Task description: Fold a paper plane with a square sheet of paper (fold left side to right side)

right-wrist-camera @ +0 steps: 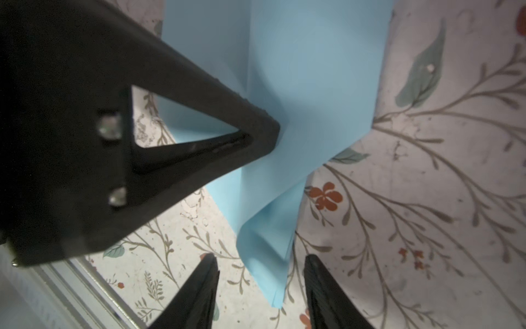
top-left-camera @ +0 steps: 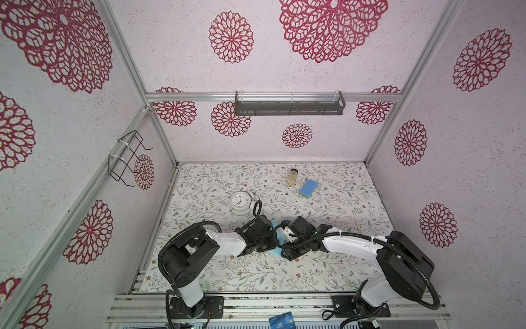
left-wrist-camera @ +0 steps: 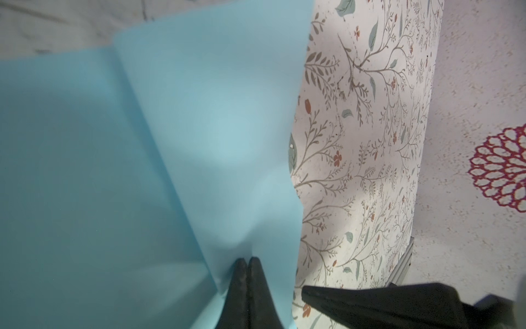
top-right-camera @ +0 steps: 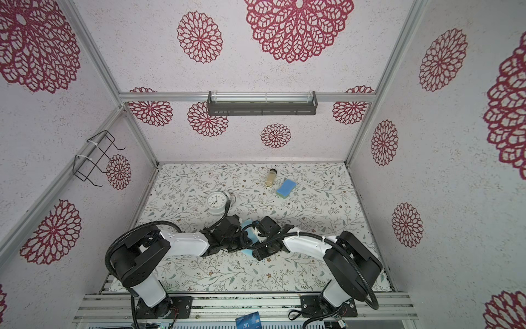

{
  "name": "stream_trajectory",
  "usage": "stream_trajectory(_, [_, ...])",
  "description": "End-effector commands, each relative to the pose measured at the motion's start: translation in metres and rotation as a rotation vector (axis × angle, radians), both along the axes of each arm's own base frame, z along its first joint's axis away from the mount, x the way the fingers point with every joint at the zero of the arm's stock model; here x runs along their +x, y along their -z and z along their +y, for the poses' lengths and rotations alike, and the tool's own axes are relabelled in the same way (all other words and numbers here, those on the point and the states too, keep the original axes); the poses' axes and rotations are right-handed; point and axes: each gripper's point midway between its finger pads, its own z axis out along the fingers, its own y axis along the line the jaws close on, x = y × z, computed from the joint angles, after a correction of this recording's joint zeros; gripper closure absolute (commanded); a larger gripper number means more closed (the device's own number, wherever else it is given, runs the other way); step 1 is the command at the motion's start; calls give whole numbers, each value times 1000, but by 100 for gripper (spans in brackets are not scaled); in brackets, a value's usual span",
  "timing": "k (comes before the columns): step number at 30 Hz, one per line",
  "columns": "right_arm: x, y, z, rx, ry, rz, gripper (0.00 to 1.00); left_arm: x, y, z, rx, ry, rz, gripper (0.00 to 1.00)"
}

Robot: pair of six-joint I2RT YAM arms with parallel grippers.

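Two grippers are found close together over the middle of the table [top-left-camera: 327,205], just in front of the white clock [top-left-camera: 240,201], and the square sheet of paper [left-wrist-camera: 85,171] is largely hidden beneath them in both top views. The left gripper [left-wrist-camera: 247,260] is pressed together on the edge of a raised flap, which is lifted off the flat part of the sheet along a soft bend rather than a sharp crease. The right gripper [right-wrist-camera: 260,255] is held spread, a drooping corner of that flap being hung between its jaws and, as far as can be told, touched by neither. A side-to-side fold is judged to be in hand, with the flap raised but not yet laid down. For the next move, the flap would need to be carried across by the pinching gripper until the edges are matched, the loose corner steadied, and the bend pressed flat into a crease.
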Motion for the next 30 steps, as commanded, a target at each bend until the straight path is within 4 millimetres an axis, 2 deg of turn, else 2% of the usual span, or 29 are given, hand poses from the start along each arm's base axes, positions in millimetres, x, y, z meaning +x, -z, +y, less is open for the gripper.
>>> stream_trajectory(1, [4,-2,1,-41,-33,-33,47,6,-1,-1,1,-10,-6,100])
stream_trajectory(9, [1,13,2,-131,-71,-58,49,6,-2,-1,-2,-11,-8,100])
stream_trajectory(15, [-2,25,-5,-174,-75,-58,60,7,-7,-3,-15,-6,-16,100])
stream_trajectory(20, [-5,24,-3,-150,-76,-52,71,10,-18,-9,-43,5,-34,100])
stream_trajectory(27, [-8,23,1,-119,-82,-36,76,12,-35,-23,-84,47,-71,100])
stream_trajectory(30, [-8,22,1,-112,-82,-33,77,12,-33,-27,-85,57,-65,100])
